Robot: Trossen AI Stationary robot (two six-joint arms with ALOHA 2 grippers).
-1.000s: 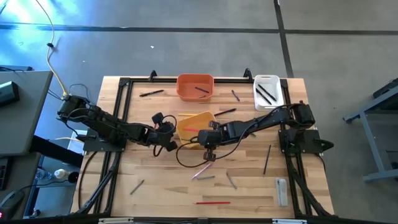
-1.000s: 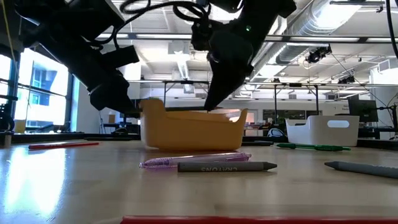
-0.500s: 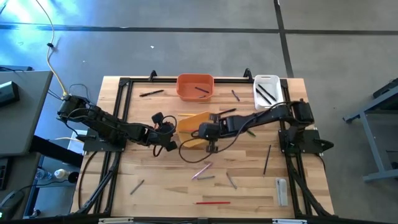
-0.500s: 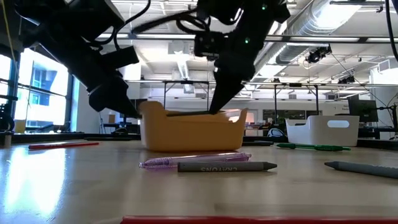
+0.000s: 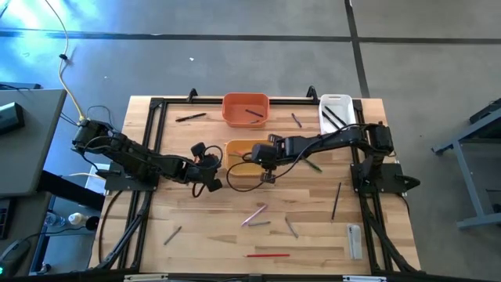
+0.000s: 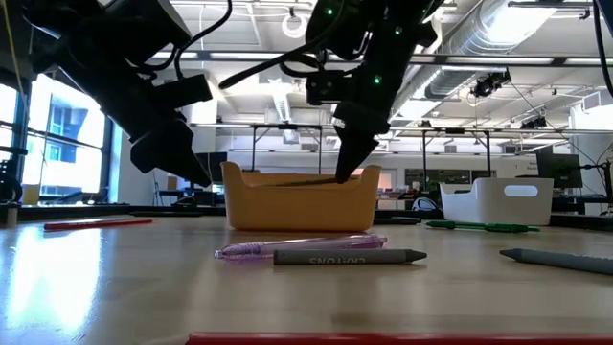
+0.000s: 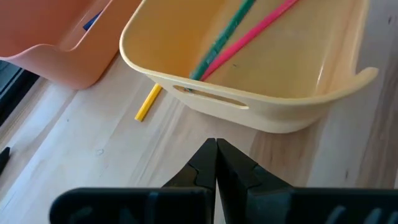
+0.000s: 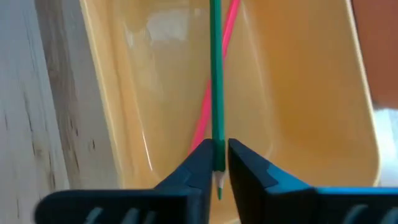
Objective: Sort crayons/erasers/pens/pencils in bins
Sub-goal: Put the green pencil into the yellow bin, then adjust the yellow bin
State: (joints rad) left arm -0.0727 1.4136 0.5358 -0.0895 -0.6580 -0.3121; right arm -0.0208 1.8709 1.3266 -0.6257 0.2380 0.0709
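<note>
The desk (image 5: pixel 196 227) carries a black frame along its edges. Its six o'clock half is mostly bare wood, with loose sticks lying well apart: a red one (image 5: pixel 268 254) by the near edge, a pink one (image 5: pixel 254 215) and grey ones beside it toward the middle.

The yellow-orange bin (image 5: pixel 239 153) sits at the centre, between the two arms. The right pincer (image 5: pixel 267 175) hangs over the bin's three o'clock end, its fingers (image 8: pixel 202 160) set narrowly on either side of a green pencil (image 8: pixel 216 74) whose length runs down into the bin across a pink pencil (image 8: pixel 211 106) lying inside. The left pincer (image 7: pixel 216 163), clenched on nothing, waits just beside the bin's nine o'clock wall; a short yellow stick (image 7: pixel 148 102) lies on the wood at the bin's foot.

At twelve o'clock stands the orange bin (image 5: pixel 246 109), with one dark stick inside. The white bin (image 5: pixel 337 114), at one o'clock, holds dark sticks.
</note>
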